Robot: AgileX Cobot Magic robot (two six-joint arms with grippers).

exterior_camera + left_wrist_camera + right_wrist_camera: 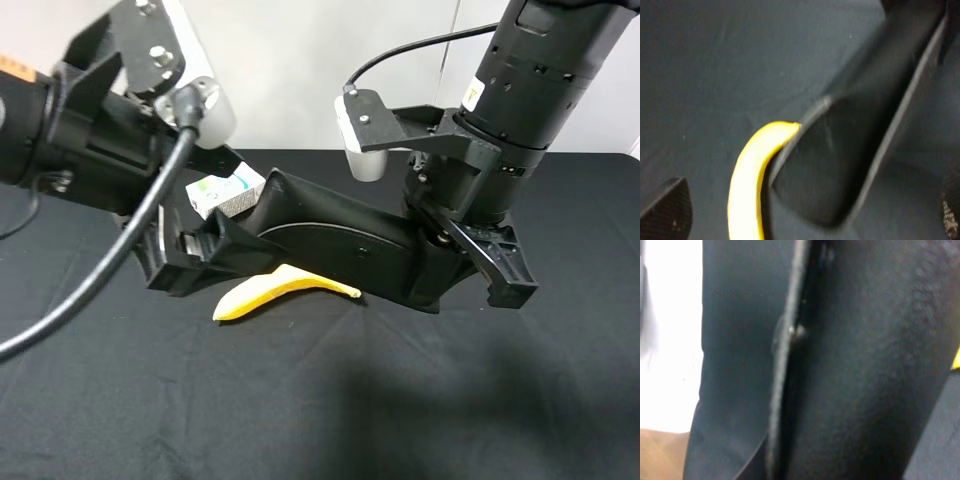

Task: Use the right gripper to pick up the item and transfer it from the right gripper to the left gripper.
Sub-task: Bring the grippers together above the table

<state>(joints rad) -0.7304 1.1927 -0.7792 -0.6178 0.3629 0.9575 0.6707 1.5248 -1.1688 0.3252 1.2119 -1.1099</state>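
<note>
The item, a long black case [340, 245], hangs in the air above the table, tilted. My right gripper [455, 265] is shut on its right end; one finger [505, 270] shows in front of it. My left gripper [205, 255] is open at the case's left end. In the left wrist view the case's end [850, 165] lies between the two wide-apart fingertips [670, 210], touching neither. The right wrist view is filled by the case's leather surface [855, 370] at close range.
A yellow banana [270, 290] lies on the black tablecloth [300, 400] right under the case; it also shows in the left wrist view [747, 175]. A small white carton [225, 190] stands behind the left gripper. A white cup-like part [365, 160] sits near the right arm.
</note>
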